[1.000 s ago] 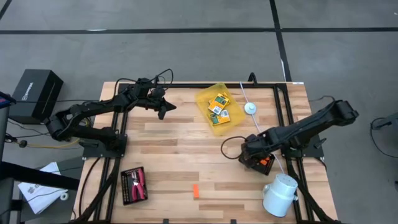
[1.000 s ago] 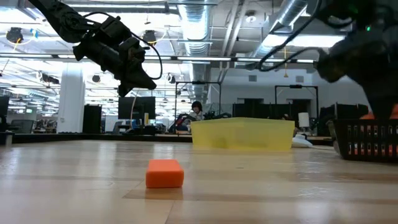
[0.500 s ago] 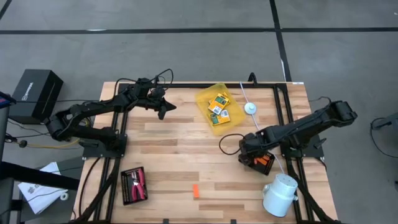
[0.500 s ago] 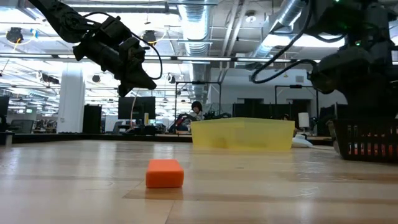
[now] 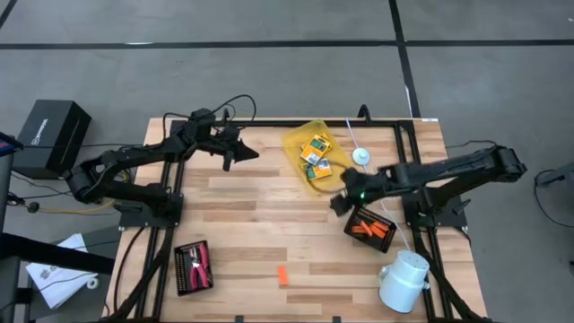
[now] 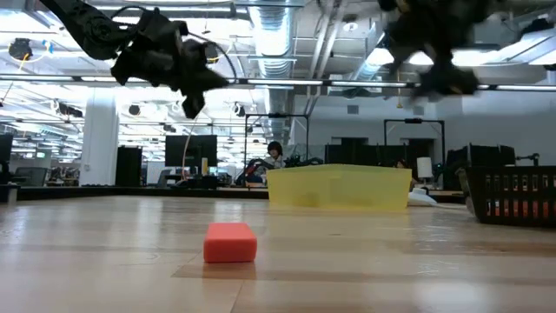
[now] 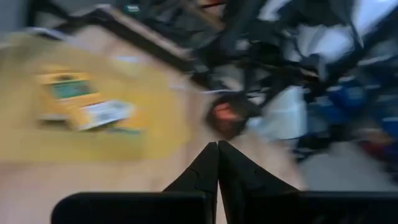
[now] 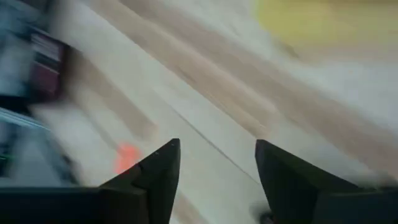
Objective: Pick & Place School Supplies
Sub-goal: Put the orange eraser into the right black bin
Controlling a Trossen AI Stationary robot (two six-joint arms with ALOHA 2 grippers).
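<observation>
Your right gripper [image 8: 214, 177]: fingers apart, empty; only its wrist view shows this. Left gripper [image 7: 217, 163]: fingers pressed together, over the wooden table [image 5: 251, 224].

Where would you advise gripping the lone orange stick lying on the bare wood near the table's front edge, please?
The orange stick lies flat and alone on the table, its length running front to back. Probably best to come straight down and pinch its middle across the narrow width, fingers closing on its long sides.

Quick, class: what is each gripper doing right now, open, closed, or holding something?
Left gripper: closed, holding nothing, up over the table's far left.
Right gripper: open, holding nothing, raised beside the yellow tray.
</observation>
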